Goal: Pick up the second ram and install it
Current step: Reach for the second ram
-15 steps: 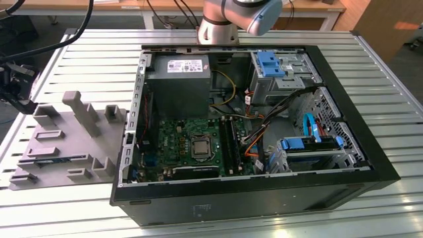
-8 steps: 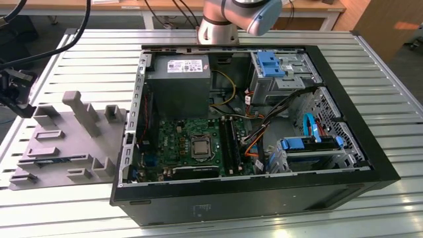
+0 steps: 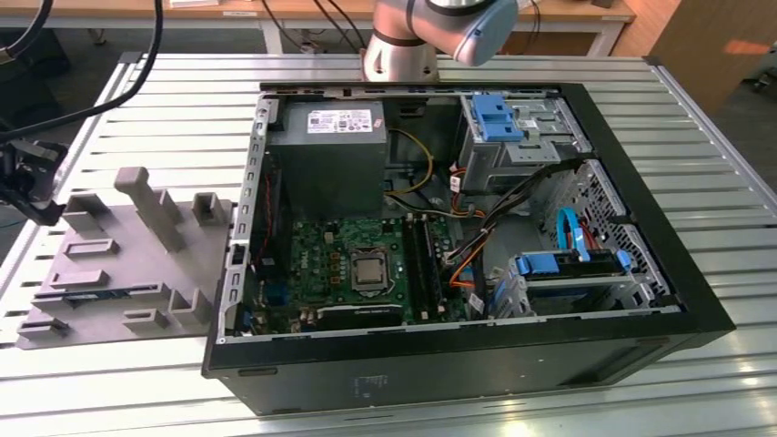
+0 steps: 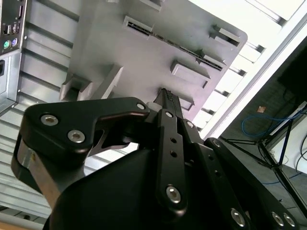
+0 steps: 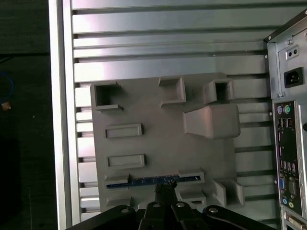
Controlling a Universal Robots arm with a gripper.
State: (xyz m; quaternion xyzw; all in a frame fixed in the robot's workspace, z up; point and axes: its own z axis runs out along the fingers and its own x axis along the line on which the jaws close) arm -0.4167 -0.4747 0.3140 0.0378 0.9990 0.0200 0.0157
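Observation:
The second ram (image 5: 148, 181) is a slim blue stick lying in a long slot of the grey fixture tray (image 5: 163, 129). It also shows as a thin blue strip (image 3: 104, 293) near the tray's front in the exterior view. My gripper (image 5: 165, 190) hangs above the tray, lined up over the stick's middle and apart from it. Its black fingers (image 4: 168, 103) are pressed together into one narrow tip with nothing between them. At the exterior view's far left the gripper (image 3: 35, 191) is above the tray's edge. The green motherboard (image 3: 346, 259) with black slot strips (image 3: 423, 264) lies inside the open case.
The open black computer case (image 3: 461, 355) stands to the exterior view's right of the tray, its rear ports (image 5: 288, 163) facing the tray. Upright grey posts (image 3: 152, 205) rise from the tray. Black cables (image 3: 85, 105) hang at the left. The table edge (image 5: 60, 120) runs beside the tray.

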